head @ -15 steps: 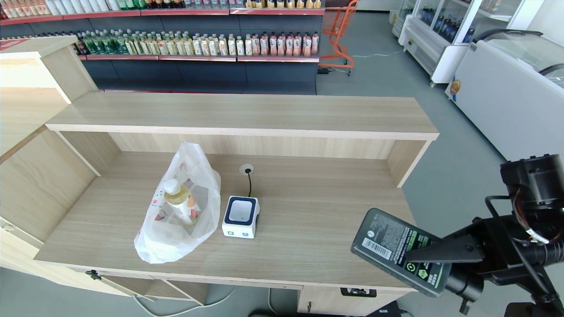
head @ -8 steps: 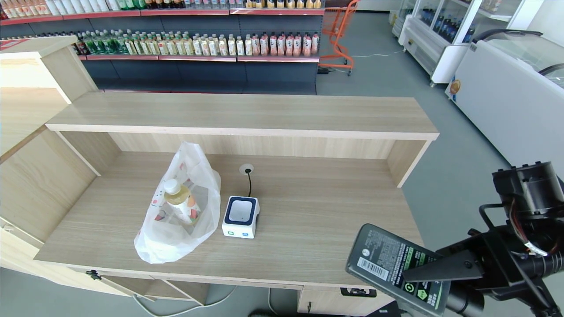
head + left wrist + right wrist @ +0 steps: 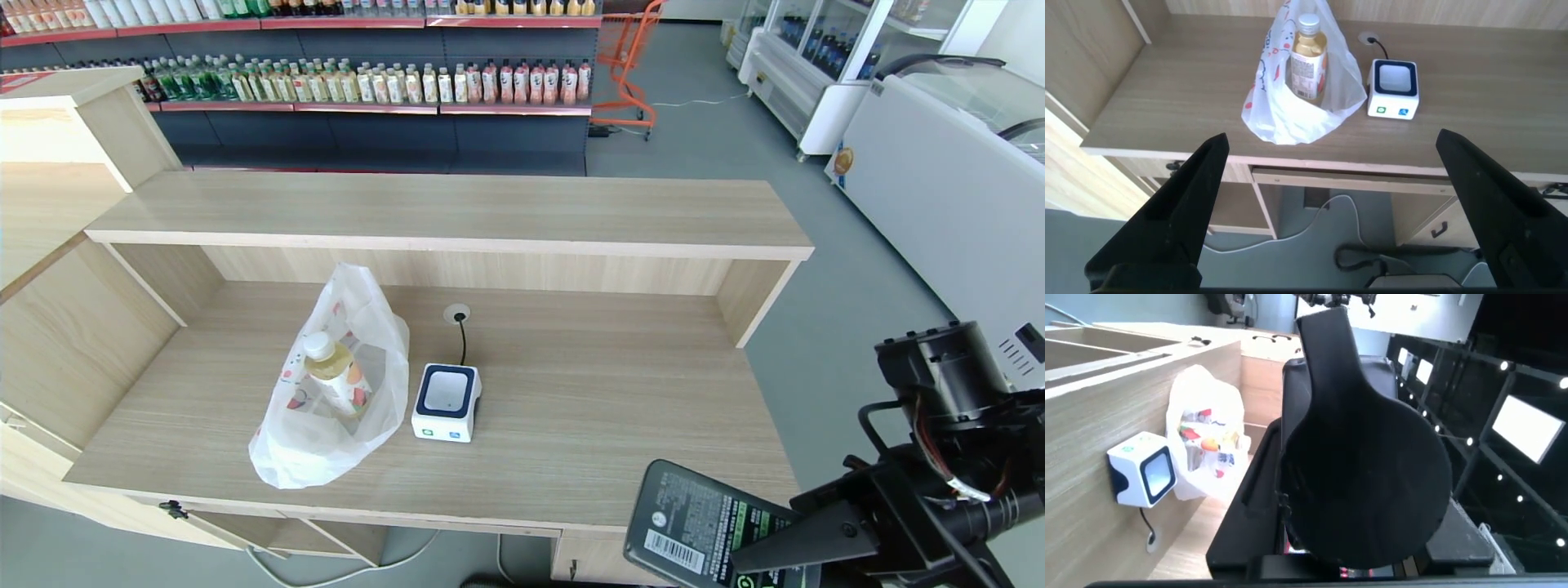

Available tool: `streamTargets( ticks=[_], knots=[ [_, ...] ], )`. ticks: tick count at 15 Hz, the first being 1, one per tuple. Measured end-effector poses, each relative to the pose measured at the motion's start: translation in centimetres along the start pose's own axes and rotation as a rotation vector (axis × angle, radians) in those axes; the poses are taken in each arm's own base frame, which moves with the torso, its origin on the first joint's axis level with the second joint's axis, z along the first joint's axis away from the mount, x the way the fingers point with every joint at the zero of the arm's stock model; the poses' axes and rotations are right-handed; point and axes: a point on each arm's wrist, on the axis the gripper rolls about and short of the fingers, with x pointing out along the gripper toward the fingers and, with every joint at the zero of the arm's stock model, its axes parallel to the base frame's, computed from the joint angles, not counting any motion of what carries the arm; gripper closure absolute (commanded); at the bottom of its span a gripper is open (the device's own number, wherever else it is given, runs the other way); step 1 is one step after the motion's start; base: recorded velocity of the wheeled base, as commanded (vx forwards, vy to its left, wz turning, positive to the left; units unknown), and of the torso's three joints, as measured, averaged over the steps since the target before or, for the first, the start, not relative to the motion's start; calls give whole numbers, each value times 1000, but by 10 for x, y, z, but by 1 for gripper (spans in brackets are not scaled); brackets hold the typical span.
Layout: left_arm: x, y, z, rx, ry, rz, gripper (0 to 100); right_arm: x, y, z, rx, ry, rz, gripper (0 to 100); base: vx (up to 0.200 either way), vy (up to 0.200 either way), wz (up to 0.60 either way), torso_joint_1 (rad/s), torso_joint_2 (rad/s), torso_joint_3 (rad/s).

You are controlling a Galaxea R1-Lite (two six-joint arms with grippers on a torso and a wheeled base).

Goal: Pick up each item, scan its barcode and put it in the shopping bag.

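Lower right, right gripper [image 3: 763, 557] is pinching the dark packet [image 3: 694, 518]; its barcode [image 3: 674, 551] is facing up, not towards the centre scanner [image 3: 446, 402]; left gripper [image 3: 1331, 151] is gaping

A grocery shop: dark shelves of bottled drinks [image 3: 367, 86] line the far wall, white glass-topped freezer chests [image 3: 931, 163] stand at the right, a white cube barcode scanner [image 3: 446, 402] sits on the near pale wooden counter [image 3: 612, 425]
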Motion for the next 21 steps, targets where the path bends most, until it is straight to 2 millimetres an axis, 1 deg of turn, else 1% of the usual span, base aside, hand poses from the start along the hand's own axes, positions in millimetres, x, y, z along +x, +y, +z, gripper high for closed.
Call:
streamTargets(
  ticks=[3,5,17,18,21],
  knots=[
    [0,0,0,0,0,0,0,8,2,1,10,-35,-13,100,0,0,0,0,0,0],
    [0,0,0,0,0,0,0,10,4,1,18,-43,-15,100,0,0,0,0,0,0],
    [0,0,0,0,0,0,0,12,7,0,31,-49,-14,100,0,0,0,0,0,0],
    [0,0,0,0,0,0,0,12,8,0,31,-49,-13,100,0,0,0,0,0,0],
    [0,0,0,0,0,0,0,8,4,-13,16,-18,-6,100,0,0,0,0,0,0]
  ],
)
